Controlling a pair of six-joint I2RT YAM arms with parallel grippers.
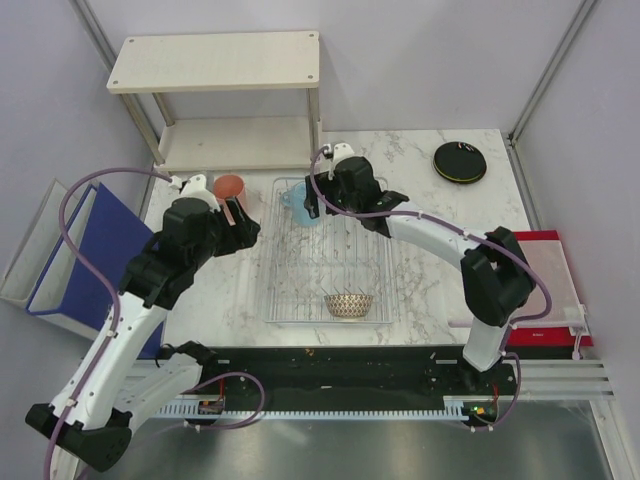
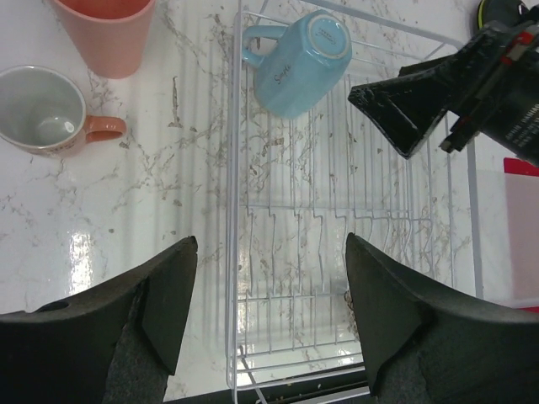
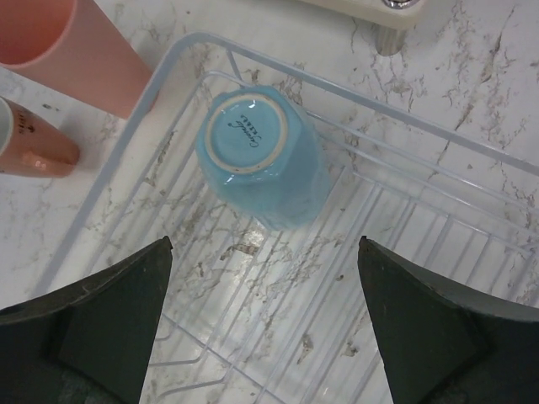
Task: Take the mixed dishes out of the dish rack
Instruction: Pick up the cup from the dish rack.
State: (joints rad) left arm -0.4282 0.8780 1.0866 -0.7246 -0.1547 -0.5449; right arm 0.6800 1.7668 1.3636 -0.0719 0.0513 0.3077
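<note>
The dish rack (image 1: 272,250) of silvery wire lies mid-table. A light blue cup (image 1: 298,205) stands upside down in its far left corner, and a net-patterned beige bowl (image 1: 348,304) sits at its near end. My right gripper (image 3: 265,311) hovers open just short of the blue cup (image 3: 261,160), holding nothing. My left gripper (image 2: 271,311) is open and empty above the rack's left rim (image 2: 229,210). Left of the rack on the table stand a salmon pink cup (image 2: 109,34) and a pale mug with a pink handle (image 2: 46,109). A black plate (image 1: 459,162) lies at the far right.
A two-tier beige wooden shelf (image 1: 225,100) stands at the back left, one leg close to the rack's far edge. A blue bin (image 1: 85,250) leans off the table's left side. A red flat item (image 1: 555,285) lies at the right edge.
</note>
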